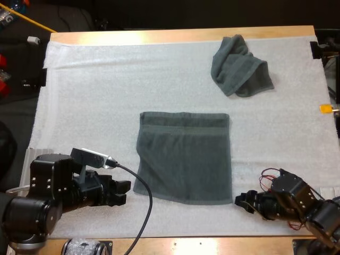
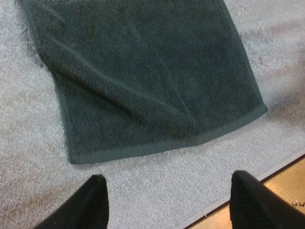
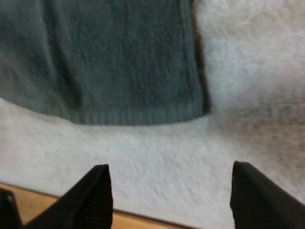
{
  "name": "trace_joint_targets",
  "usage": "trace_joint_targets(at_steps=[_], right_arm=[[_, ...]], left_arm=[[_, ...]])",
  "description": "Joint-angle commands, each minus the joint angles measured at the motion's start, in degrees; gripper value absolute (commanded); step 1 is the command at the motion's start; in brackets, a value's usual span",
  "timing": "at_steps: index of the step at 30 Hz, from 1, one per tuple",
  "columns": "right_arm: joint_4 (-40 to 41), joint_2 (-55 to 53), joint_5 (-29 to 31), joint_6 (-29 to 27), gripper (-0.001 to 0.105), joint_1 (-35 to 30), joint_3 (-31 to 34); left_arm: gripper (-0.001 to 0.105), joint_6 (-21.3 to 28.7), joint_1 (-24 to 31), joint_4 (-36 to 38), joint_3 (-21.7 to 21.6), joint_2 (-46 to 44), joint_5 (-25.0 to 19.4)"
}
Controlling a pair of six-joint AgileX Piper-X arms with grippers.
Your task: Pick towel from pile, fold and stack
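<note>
A dark grey-green towel [image 1: 184, 155] lies spread flat in the middle of the white mat. A second towel [image 1: 240, 67], crumpled, sits at the far right of the mat. My left gripper [image 1: 123, 192] is raised beside the flat towel's near left corner, open, with nothing between its fingers [image 2: 88, 204]; the towel [image 2: 143, 71] lies just ahead of it. My right gripper [image 1: 243, 201] sits by the near right corner, also open and apart from the towel [image 3: 100, 57], its fingers [image 3: 93, 195] over bare mat.
The white mat [image 1: 95, 95] covers most of the wooden table [image 1: 175, 36]. The table's near edge runs just behind both grippers. Bare mat lies to the left of the flat towel and between the two towels.
</note>
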Motion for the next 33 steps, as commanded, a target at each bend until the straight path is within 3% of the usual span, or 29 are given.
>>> trace_joint_targets(at_steps=[1, 9, 23, 33], right_arm=[[-2.44, -0.19, -0.83, 0.95, 0.054, 0.2, 0.52], [-7.98, 4.39, -1.2, 3.37, 0.054, 0.2, 3.98], [-22.59, 20.39, -4.07, 6.18, 0.054, 0.2, 3.98], [-29.79, 26.14, -4.68, 9.42, 0.054, 0.2, 3.98]], left_arm=[[0.054, -0.34, -0.21, 0.28, -0.31, 0.2, 0.48], [0.054, -0.34, -0.21, 0.28, -0.31, 0.2, 0.48], [0.054, -0.34, -0.21, 0.28, -0.31, 0.2, 0.48], [0.054, -0.34, -0.21, 0.28, -0.31, 0.2, 0.48]])
